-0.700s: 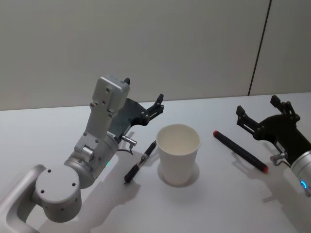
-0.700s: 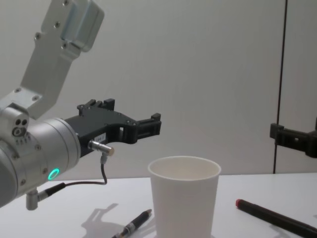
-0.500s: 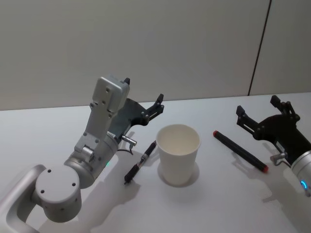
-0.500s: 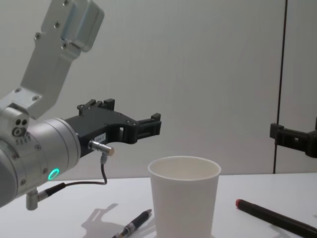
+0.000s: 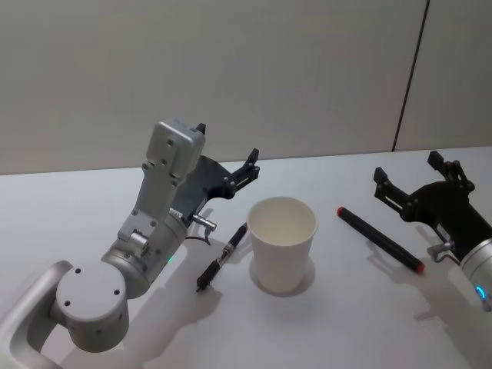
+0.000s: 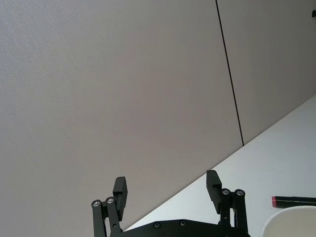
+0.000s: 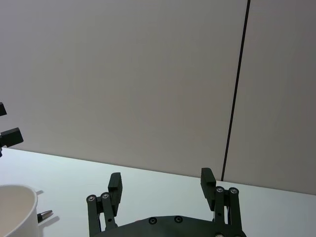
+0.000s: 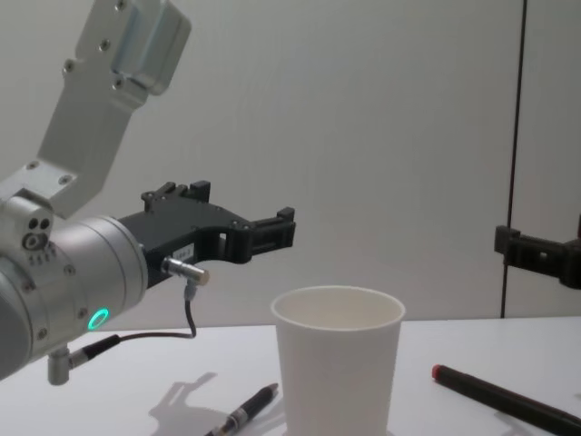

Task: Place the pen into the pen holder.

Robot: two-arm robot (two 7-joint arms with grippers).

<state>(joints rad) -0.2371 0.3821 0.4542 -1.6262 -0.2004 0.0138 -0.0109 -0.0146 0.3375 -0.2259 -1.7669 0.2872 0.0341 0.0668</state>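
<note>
**Lead:** What did you have at that moment?

**Me:** The white table (image 5: 346, 323) ran across in front of me, with a plain wall (image 5: 307, 77) behind it. The left arm was up over the table's left half. Its tool (image 5: 227, 143) was held off the surface and pointed toward the wall. The fingers were spread wide with nothing between them.

**Lead:** And the right side?

**Me:** Much the same. The right tool (image 5: 407, 167) was raised over the right part of the table, spread wide and empty. The chest view had it at the right edge, higher than the holder's rim.

**Lead:** Where was the holder?

**Me:** The pen holder (image 5: 282, 246) stood upright on the table, about centre, between the two tools. It was a white paper cup with its mouth up. In the chest view the left tool sat above and to the left of its rim.

**Lead:** Pens?

**Me:** There were two, both lying flat on the table. The red-tipped pen (image 5: 380, 240) lay to the holder's right, near it but apart. It ran diagonally between the holder and the right tool. The black pen (image 5: 223, 257) lay just beside the holder's left side, also diagonal. Its far end was close to the cup wall, but I couldn't tell whether it touched. The left tool hung above that pen, apart from it.
</note>
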